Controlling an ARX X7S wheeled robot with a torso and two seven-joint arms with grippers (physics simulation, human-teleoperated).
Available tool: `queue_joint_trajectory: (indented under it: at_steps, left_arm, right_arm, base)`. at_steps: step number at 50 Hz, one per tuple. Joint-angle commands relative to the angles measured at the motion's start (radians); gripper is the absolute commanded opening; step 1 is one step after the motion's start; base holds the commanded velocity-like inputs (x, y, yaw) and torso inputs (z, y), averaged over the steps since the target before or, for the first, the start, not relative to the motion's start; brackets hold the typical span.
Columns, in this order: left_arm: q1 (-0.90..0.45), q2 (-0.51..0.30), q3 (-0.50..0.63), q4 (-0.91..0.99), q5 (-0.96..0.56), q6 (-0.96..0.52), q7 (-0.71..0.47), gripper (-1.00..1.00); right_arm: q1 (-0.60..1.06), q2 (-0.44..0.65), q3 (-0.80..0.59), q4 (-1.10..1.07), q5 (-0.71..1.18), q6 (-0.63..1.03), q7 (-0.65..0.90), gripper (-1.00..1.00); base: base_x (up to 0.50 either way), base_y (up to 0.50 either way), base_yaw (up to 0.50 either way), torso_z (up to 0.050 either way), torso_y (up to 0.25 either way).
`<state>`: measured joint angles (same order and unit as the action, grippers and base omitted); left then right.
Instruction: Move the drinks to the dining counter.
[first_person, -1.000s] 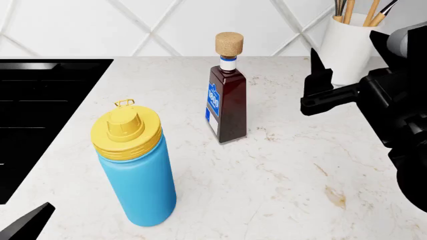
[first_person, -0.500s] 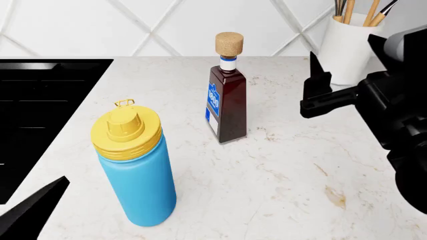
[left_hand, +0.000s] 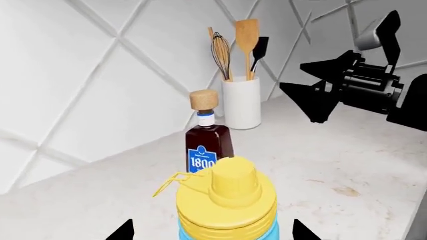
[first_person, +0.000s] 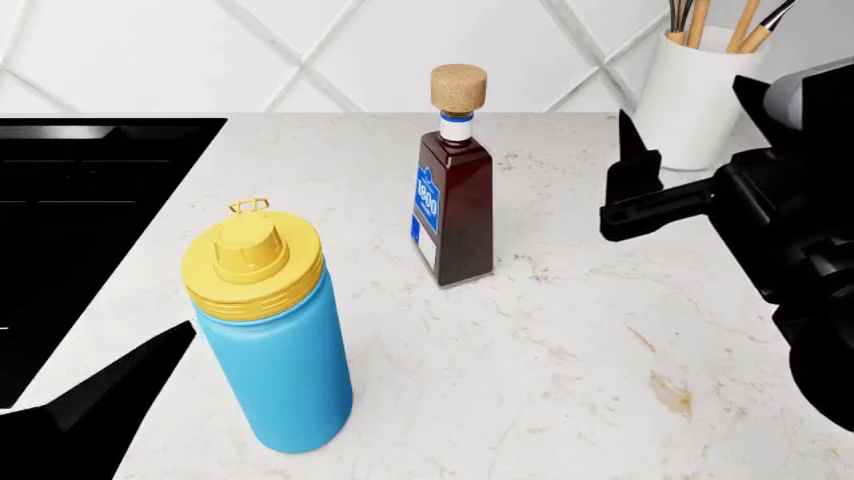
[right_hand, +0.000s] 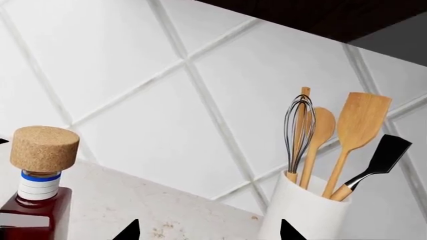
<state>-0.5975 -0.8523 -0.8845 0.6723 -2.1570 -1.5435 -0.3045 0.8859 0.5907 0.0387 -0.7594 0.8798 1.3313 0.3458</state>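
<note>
Your left claw (left_hand: 210, 234) is spread wide and empty just short of the blue flask (first_person: 274, 340) — lined up to grip — while the right claw (first_person: 627, 190), also open and empty, hangs beside the liquor bottle (first_person: 451, 205) on the marble table (first_person: 587, 340).

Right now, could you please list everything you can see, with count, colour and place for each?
Flask: one, light blue with a yellow screw lid, upright near the front of the worktop.
Liquor bottle: one, dark brown with a cork stopper and blue label, upright behind and to the right of the flask.
Utensil holder: one, white, far right by the wall, holding wooden utensils, a whisk and a black spatula.
Cooktop: one, black, set into the worktop at the left.
Worktop: one, speckled marble-look.
Wall tiles: white, diagonal, behind the worktop.
Left gripper: black, open, fingertips left of the flask.
Right gripper: black, open, right of the liquor bottle.
</note>
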Motion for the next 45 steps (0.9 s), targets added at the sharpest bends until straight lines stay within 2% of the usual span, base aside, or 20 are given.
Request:
queue_joint_trajectory:
  at_steps: [1, 23, 39, 45]
  left_arm:
    - [-0.016, 0.032, 0.056, 0.010, 0.102, 0.002, 0.085, 1.00]
    - [-0.016, 0.091, 0.117, 0.035, 0.305, 0.014, 0.256, 1.00]
    - [-0.011, 0.088, 0.165, 0.035, 0.362, 0.046, 0.316, 1.00]
    - [-0.020, 0.120, 0.188, 0.040, 0.454, 0.039, 0.385, 1.00]
  right_arm:
    - [-0.004, 0.006, -0.012, 0.006, -0.001, -0.012, 0.001, 1.00]
    - [-0.029, 0.020, -0.034, 0.021, -0.014, -0.049, -0.001, 1.00]
    - [-0.032, 0.025, -0.039, 0.028, -0.012, -0.060, 0.003, 1.00]
    - [-0.030, 0.028, -0.040, 0.025, -0.006, -0.055, 0.008, 1.00]
  base:
    - [0.00, 0.00, 0.00, 0.000, 0.000]
    - [0.00, 0.00, 0.00, 0.000, 0.000]
    - [0.00, 0.00, 0.00, 0.000, 0.000]
    - [0.00, 0.00, 0.00, 0.000, 0.000]
